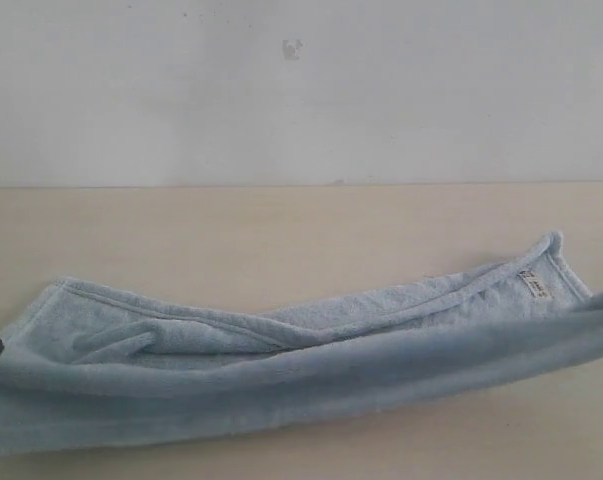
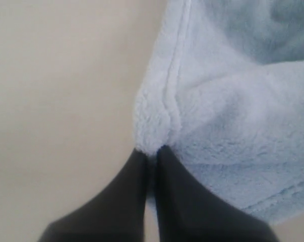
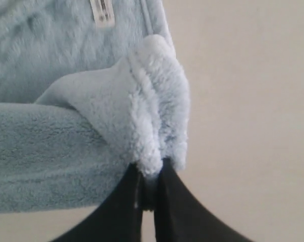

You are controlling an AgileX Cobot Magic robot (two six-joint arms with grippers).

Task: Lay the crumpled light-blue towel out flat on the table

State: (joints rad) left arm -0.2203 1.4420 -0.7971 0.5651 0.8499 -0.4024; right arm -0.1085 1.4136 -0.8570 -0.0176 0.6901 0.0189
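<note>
Pinching towel (image 1: 281, 370) at opposite ends: left jaws, right jaws both clamped tight; towel stretched across table (image 1: 281, 230).

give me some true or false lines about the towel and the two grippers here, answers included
1. The left gripper is shut on a hemmed edge of the towel. True.
2. The right gripper is open and holds nothing. False: it is shut on a bunched bit of the towel's edge.
3. The towel lies spread out flat in a single layer on the table. False: it is folded over on itself in a long band that runs between the two grippers.
4. The small white tag sits at the right gripper's end of the towel. True.
</note>
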